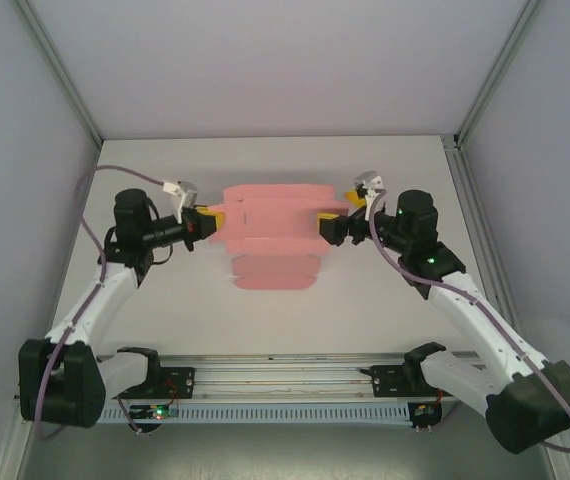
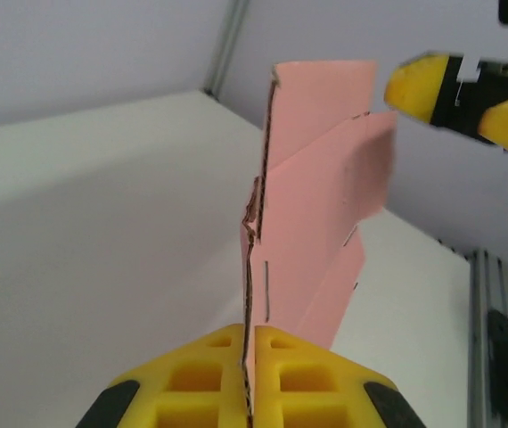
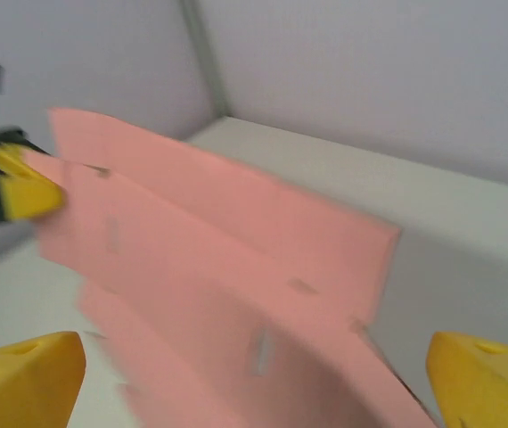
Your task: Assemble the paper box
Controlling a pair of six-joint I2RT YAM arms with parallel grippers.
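Seen from above, the paper box (image 1: 275, 215), a flat pink die-cut sheet of thin card with flaps and slots, is held up over the middle of the white table (image 1: 165, 310). Its long axis runs left to right between the two arms. The black-and-yellow left gripper (image 1: 208, 221) meets its left end and the black-and-yellow right gripper (image 1: 327, 226) sits at its right end. A paler pink patch lies just nearer the bases (a hanging flap or a shadow, I cannot tell which).

In the left wrist view, the left gripper (image 2: 249, 361) is clenched on the sheet's edge, its yellow pads (image 2: 192, 374) pressed together with the card between them. The paper box (image 2: 312, 232) stands edge-on and runs straight away from the jaws, its folded panels fanning to the right. At the far end the right gripper (image 2: 468, 102) has its fingers parted, just beside the top corner and not clearly touching it.

The right wrist view is blurred. It shows the right gripper (image 3: 254, 383) released, its yellow fingertips (image 3: 22, 374) wide apart at the two lower corners. The paper box (image 3: 227, 250) stretches away from between them toward the left gripper (image 3: 22, 183), which pinches the far end.

The coming move seems to turn on this: the sheet lies lengthwise between the pincers and only the left one holds it. The right arm is nearer the free end, so it looks best placed to close on that end or press a flap.
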